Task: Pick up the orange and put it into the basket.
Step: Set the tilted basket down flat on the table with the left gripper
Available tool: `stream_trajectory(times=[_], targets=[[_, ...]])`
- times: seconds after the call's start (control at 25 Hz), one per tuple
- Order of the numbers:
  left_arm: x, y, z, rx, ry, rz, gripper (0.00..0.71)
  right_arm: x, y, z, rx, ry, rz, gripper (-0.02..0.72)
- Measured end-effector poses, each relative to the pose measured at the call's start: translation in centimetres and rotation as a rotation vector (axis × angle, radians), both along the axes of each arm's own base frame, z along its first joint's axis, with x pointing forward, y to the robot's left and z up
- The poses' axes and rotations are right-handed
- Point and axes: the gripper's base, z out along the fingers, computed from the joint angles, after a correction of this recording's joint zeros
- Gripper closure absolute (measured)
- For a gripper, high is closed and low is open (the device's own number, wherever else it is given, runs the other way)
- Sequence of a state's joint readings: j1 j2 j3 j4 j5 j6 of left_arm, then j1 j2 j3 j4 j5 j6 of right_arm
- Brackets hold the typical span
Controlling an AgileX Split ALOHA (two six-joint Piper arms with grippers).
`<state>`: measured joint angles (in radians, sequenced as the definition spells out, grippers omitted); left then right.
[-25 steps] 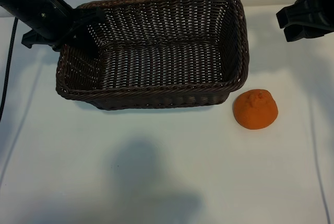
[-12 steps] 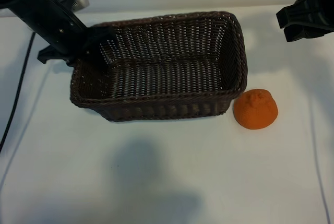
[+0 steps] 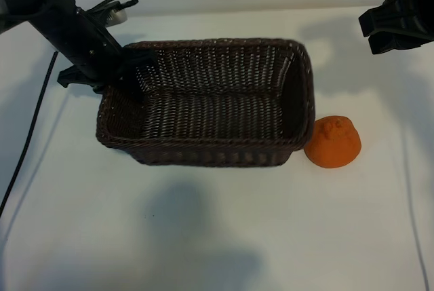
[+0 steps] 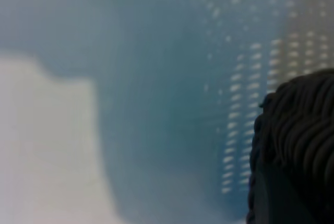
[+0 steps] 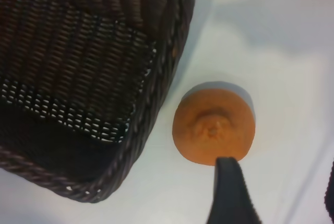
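The dark brown wicker basket (image 3: 203,159) is being lowered onto the white table, with its far left corner held by my left gripper (image 3: 127,68), which is shut on the rim. Seen from the left wrist, the braided rim (image 4: 300,130) fills one corner very close up. The orange (image 3: 332,143) rests on the table just off the basket's right end, stem dimple up. My right gripper (image 3: 397,23) hangs open at the far right, above and behind the orange. The right wrist view has the orange (image 5: 214,125) beside the basket's corner (image 5: 151,98), a narrow strip of table between them, and one dark fingertip (image 5: 229,192) over the orange's edge.
A black cable (image 3: 30,135) trails from the left arm down the table's left side. The white tabletop (image 3: 217,237) spreads out in front of the basket and the orange.
The left gripper has lowered the basket, so its right end is now close beside the orange. The orange and the right arm have not moved.
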<state>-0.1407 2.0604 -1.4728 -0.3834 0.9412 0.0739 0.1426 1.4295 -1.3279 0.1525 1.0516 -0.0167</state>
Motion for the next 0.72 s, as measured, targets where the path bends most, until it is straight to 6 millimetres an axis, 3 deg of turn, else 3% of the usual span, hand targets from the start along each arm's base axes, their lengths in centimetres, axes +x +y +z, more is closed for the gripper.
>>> stream_trajectory(times=[0.52, 0.72], targets=[[0.3, 0.3, -0.2, 0.036, -0.033, -0.011, 0.550, 0.0, 0.0, 0.0, 0.001, 0.000, 0.000, 0.270], [0.6, 0.3, -1.5, 0.039, -0.021, -0.003, 0.550, 0.0, 0.0, 0.0, 0.001, 0.000, 0.000, 0.270]])
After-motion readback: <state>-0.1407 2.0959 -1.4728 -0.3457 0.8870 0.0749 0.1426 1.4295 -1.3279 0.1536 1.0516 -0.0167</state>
